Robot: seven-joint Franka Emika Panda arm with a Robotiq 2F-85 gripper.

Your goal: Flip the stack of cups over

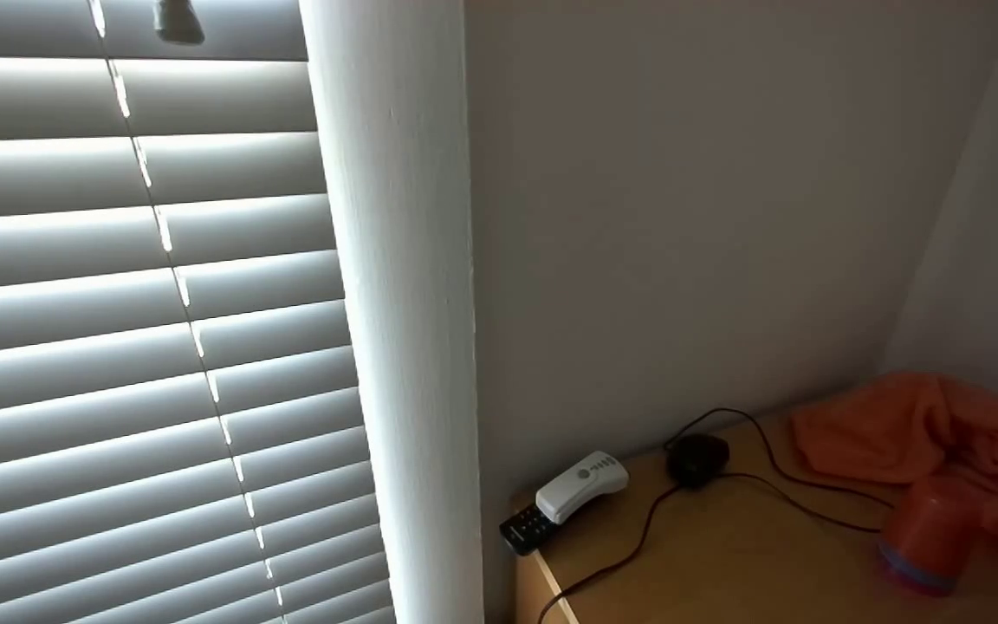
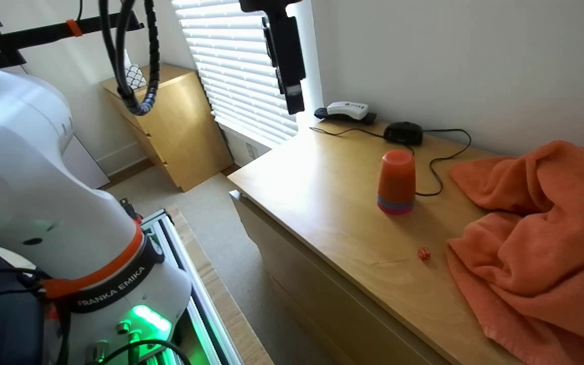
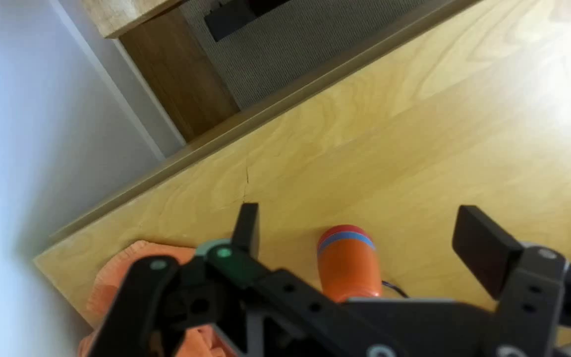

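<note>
Stack of cups (image 2: pixel 396 177), place: stood upright and mouth-down on the worktop (image 2: pixel 317 187), near a black cable (image 2: pixel 470 140); could not tell whether touching it.
Wall (image 1: pixel 707 191): rose plain behind the worktop in both exterior views.
Blinds (image 1: pixel 118 312): hung pale and slatted near one end of the worktop, let light in between the slats.
Worktop: stretched light brown and grained; caught a broad glare and showed a thin dark line in the wrist view.
Arm (image 2: pixel 18 177): loomed white in an exterior view, bore the lettering FRANKA EMIKA, glowed green at the base.
Orange cloth (image 2: pixel 540 263): lay rumpled at the opposite end of the worktop from the blinds.
Fingers (image 3: pixel 484 250): hung raised above the worktop, spread wide, well apart from the stack of cups, though framing it in the wrist view.
Stack of cups, build: tapered toward the top, showed orange sides over a blue band and a reddish band at the foot.
Black device (image 2: pixel 403 133): sat behind the stack of cups by the wall, joined to the black cable.
White remote (image 1: pixel 586 484): lay on a black remote (image 1: pixel 527 530) at the worktop corner near the blinds.
Red die (image 2: pixel 424 253): rested on the worktop near the orange cloth, apart from the stack of cups.
</note>
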